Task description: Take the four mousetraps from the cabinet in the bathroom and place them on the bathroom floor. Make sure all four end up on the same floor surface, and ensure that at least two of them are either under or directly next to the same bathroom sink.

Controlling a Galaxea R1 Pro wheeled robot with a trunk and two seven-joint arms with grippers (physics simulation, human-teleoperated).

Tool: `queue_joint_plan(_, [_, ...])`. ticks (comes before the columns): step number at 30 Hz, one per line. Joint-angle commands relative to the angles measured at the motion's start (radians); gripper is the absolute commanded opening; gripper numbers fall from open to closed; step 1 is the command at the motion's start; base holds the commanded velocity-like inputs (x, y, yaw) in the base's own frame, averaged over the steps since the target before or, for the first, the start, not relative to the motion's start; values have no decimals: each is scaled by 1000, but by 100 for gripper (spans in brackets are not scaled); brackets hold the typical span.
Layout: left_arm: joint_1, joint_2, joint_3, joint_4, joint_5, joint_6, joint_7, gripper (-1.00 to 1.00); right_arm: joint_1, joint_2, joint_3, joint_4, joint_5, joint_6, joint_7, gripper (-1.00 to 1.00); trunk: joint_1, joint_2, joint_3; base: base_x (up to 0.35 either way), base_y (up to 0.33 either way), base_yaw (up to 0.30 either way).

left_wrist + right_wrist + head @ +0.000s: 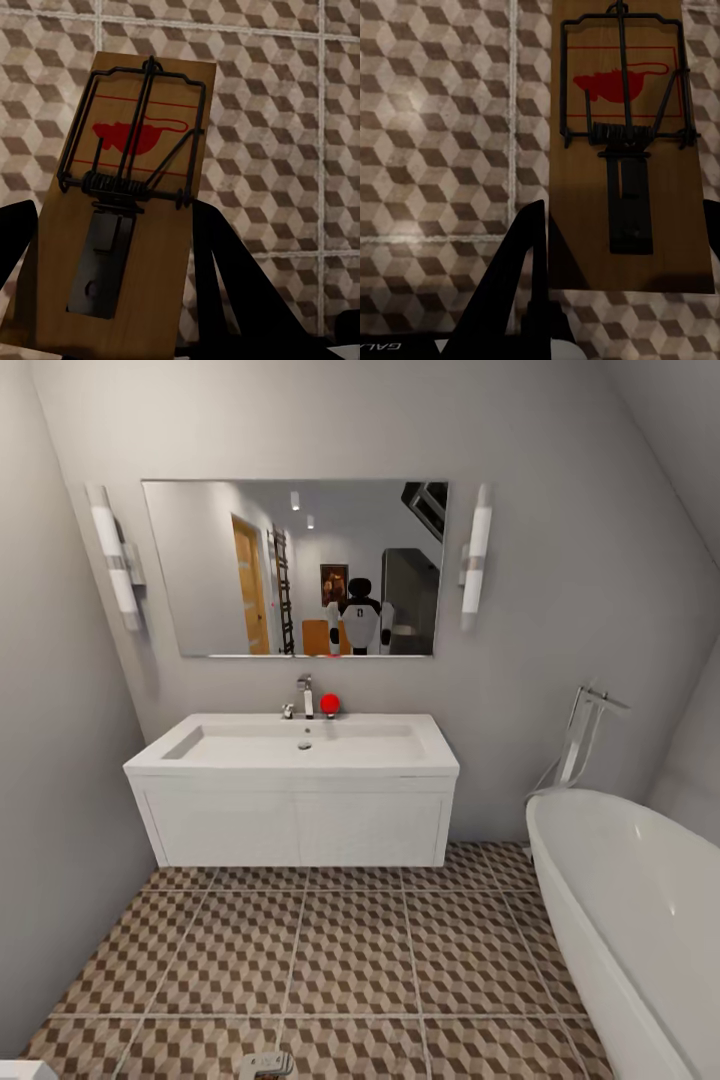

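Your left gripper (112,300) is clamped on a mousetrap (124,195), and your right gripper (622,277) on another mousetrap (626,150), both above the bathroom floor (350,950). They look light, rigid; grip the wooden edges, avoiding the wire.

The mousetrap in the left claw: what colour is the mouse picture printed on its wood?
Red, on the brown mousetrap; the left wrist view shows it best.

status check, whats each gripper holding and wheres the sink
Left gripper shut on a mousetrap. Right gripper shut on a second mousetrap. Sink dead ahead, patterned bathroom floor below it. Bathtub to the right.
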Motion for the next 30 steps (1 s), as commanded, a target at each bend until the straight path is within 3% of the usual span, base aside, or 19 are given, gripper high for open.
queue_joint_plan(1, [-1, 0, -8, 1, 6, -2, 0, -100, -1, 1, 3, 1, 3, -4, -4, -100, 4, -8, -4, 0, 0, 0])
queue_joint_plan(30, [-1, 0, -8, 1, 6, -2, 0, -100, -1, 0, 4, 1, 4, -1, -3, -100, 115, -211, -95, 0, 0, 0])
